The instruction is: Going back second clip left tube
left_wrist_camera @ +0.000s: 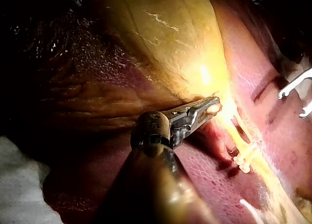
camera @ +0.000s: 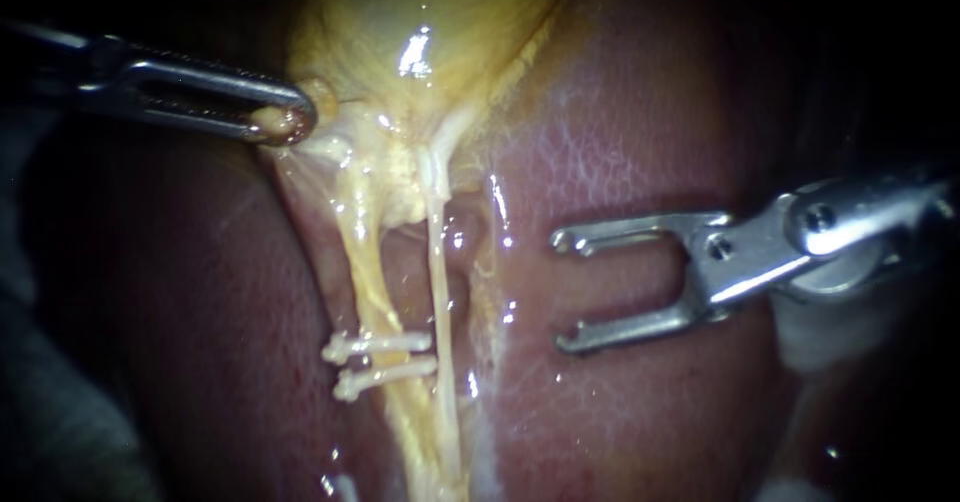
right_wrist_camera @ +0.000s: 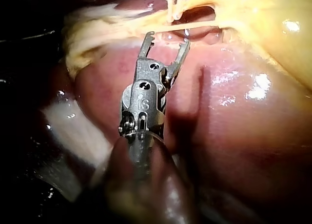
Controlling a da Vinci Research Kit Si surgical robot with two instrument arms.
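- Two white clips (camera: 390, 343) lay side by side across the left tube (camera: 357, 257), low on it.
- Well apart from them, over the liver (camera: 640, 412), the right instrument (camera: 562, 291) held its jaws wide open and empty, with the right tube (camera: 437, 272) between the clips and the instrument.
- Up at the gallbladder (camera: 420, 22), the left instrument (camera: 285, 120) had its jaws clamped on tissue.

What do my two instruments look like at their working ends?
The left instrument has a dark shaft and slim, silvery metal jaws with a rounded tip and a long slot through them. The right instrument is bright polished metal: two thin straight jaws with small hooked tips, round pins at the hinge, a rounded wrist joint, then a dark shaft.
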